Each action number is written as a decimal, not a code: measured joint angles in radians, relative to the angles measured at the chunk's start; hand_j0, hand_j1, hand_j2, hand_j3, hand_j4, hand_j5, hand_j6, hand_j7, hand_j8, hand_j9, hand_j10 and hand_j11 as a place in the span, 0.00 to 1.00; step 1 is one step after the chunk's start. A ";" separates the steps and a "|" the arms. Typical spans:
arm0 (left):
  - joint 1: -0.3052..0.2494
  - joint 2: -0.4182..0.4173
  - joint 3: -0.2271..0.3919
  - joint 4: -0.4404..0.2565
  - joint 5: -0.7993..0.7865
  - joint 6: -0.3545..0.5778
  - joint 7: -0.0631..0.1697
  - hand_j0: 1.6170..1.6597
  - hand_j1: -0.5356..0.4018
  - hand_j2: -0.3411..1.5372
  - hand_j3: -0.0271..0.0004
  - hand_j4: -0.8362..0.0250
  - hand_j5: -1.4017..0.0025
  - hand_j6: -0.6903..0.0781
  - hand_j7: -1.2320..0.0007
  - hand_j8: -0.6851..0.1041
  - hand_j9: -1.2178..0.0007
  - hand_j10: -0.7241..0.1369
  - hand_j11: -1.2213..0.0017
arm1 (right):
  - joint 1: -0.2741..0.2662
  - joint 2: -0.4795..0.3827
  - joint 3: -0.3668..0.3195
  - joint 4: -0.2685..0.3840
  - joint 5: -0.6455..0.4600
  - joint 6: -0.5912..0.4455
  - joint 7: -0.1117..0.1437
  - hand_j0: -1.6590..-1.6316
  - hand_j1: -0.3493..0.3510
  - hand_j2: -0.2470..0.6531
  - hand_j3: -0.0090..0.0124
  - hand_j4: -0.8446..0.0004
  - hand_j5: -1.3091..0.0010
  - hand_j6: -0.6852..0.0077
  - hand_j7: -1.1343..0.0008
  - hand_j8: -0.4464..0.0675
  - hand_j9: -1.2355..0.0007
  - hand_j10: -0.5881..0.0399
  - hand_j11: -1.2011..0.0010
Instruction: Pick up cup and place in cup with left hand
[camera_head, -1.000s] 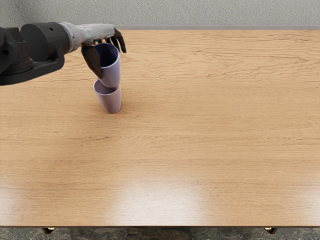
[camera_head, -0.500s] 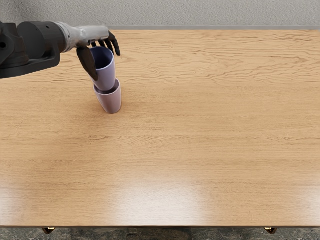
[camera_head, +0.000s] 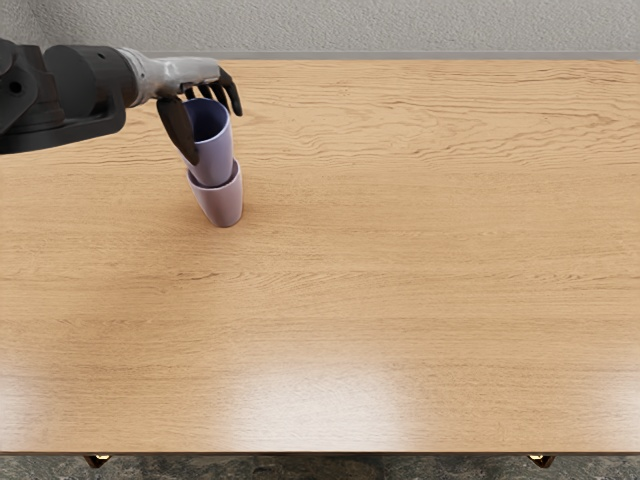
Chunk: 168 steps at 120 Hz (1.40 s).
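My left hand (camera_head: 205, 110) reaches in from the upper left and is shut on the bluish-purple cup (camera_head: 211, 160), the thumb along its near left side and the fingers curled behind its rim. That cup leans a little, its mouth facing up. Its lower end sits within the mouth of the pinkish cup (camera_head: 222, 207), which stands upright on the table. How deep it goes is hidden by the near wall of the pinkish cup. No right hand shows.
The wooden table (camera_head: 400, 250) stretches to the right and toward the front edge. A grey wall (camera_head: 400, 25) rises behind its far edge.
My left hand and the purple cup first shifted left, then came slightly down. The cup's lower end has dropped from above the rim into the pinkish cup, which has stayed put.
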 joint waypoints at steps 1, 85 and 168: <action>0.000 0.000 0.000 0.001 0.000 0.000 0.000 0.88 0.51 0.21 0.99 0.44 0.55 0.38 0.50 0.47 0.48 0.35 0.49 | 0.000 0.000 0.000 0.000 0.000 0.000 0.000 0.04 0.00 0.27 0.42 1.00 1.00 0.99 1.00 0.87 1.00 0.94 1.00; 0.011 -0.023 -0.002 0.028 0.003 0.015 0.000 0.96 0.49 0.22 0.99 0.54 0.66 0.42 0.61 0.41 0.61 0.42 0.61 | 0.000 0.000 0.000 0.000 0.000 0.000 0.000 0.04 0.00 0.27 0.42 1.00 1.00 0.99 1.00 0.87 1.00 0.94 1.00; -0.008 -0.173 -0.008 0.027 -0.523 -0.052 0.000 0.96 0.89 0.19 0.99 0.92 0.96 0.84 0.95 0.81 0.95 0.79 0.95 | 0.000 0.000 0.000 0.000 0.000 0.000 0.000 0.04 0.00 0.27 0.42 1.00 1.00 0.99 1.00 0.87 1.00 0.94 1.00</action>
